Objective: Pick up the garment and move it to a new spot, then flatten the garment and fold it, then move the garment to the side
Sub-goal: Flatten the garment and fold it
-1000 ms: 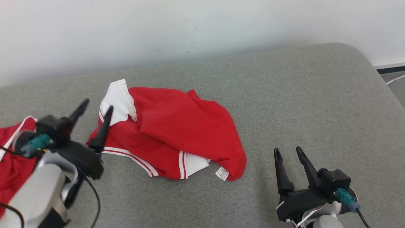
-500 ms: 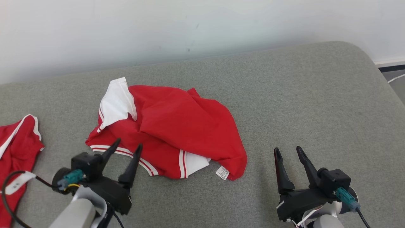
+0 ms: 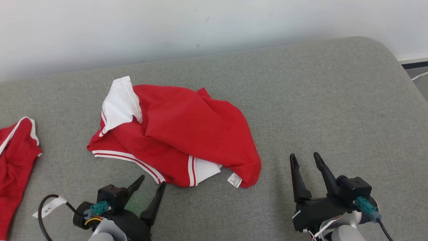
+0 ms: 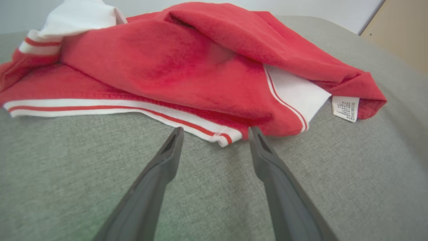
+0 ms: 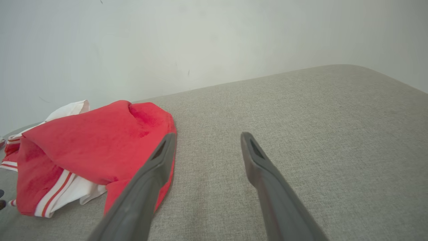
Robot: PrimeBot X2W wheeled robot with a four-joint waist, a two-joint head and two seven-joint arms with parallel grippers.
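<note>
A crumpled red garment (image 3: pixel 187 134) with white panels and red-and-white striped trim lies on the grey cushioned surface (image 3: pixel 317 100), a small white label at its near right corner. My left gripper (image 3: pixel 150 180) is open just in front of the garment's striped near edge, holding nothing. In the left wrist view the garment (image 4: pixel 187 67) lies directly ahead, and the left gripper (image 4: pixel 215 132) has its tips at the striped hem. My right gripper (image 3: pixel 304 156) stands open to the garment's right, empty. The right wrist view shows the garment (image 5: pixel 90 147) left of the open right gripper (image 5: pixel 207 135).
A second red piece with white trim (image 3: pixel 15 157) lies at the left edge of the surface. A pale wall (image 3: pixel 200 26) runs behind the cushion. The cushion's rounded corner drops off at the far right, with floor (image 3: pixel 418 80) beyond.
My left arm has drawn back from the garment's far-left white panel toward me, ending at its striped near edge. The camera has tilted slightly. The right arm stays still.
</note>
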